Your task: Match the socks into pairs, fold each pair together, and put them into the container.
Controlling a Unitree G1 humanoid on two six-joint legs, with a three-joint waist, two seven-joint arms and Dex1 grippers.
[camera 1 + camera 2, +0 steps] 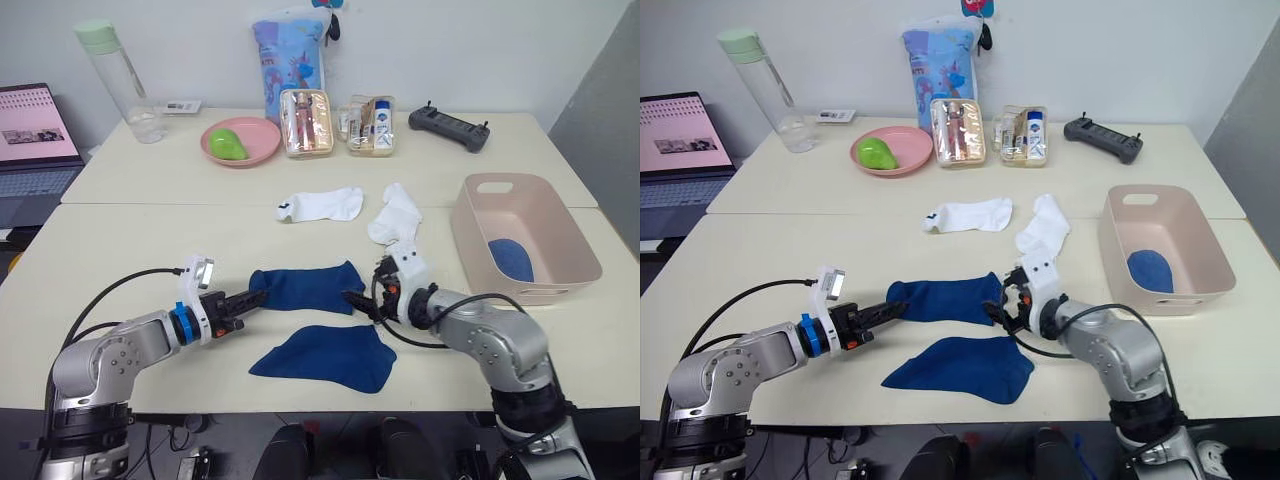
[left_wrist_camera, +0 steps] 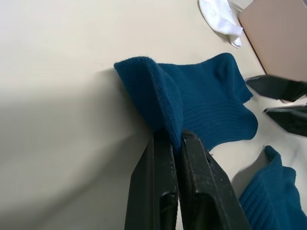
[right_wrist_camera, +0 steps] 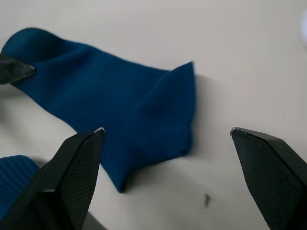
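A royal blue sock (image 1: 305,287) lies flat near the table's front. My left gripper (image 1: 245,300) is shut on its left end, and the pinched fold rises between the fingers (image 2: 163,158). At the sock's right end, my right gripper (image 1: 362,300) stands open, its fingers (image 3: 81,158) spread wide on either side of the cuff. A second blue sock (image 1: 325,358) lies just in front. Two white socks (image 1: 322,205) (image 1: 397,215) rest further back. The pale pink container (image 1: 540,290) stands at the right with a folded blue sock (image 1: 510,258) inside.
Along the back of the table are a round pink bowl (image 1: 262,135) holding a green item, a clear bottle (image 1: 120,80), two clear pouches (image 1: 305,122), a blue bag (image 1: 288,50) and a black controller (image 1: 450,127). A laptop (image 1: 35,140) sits at the far left.
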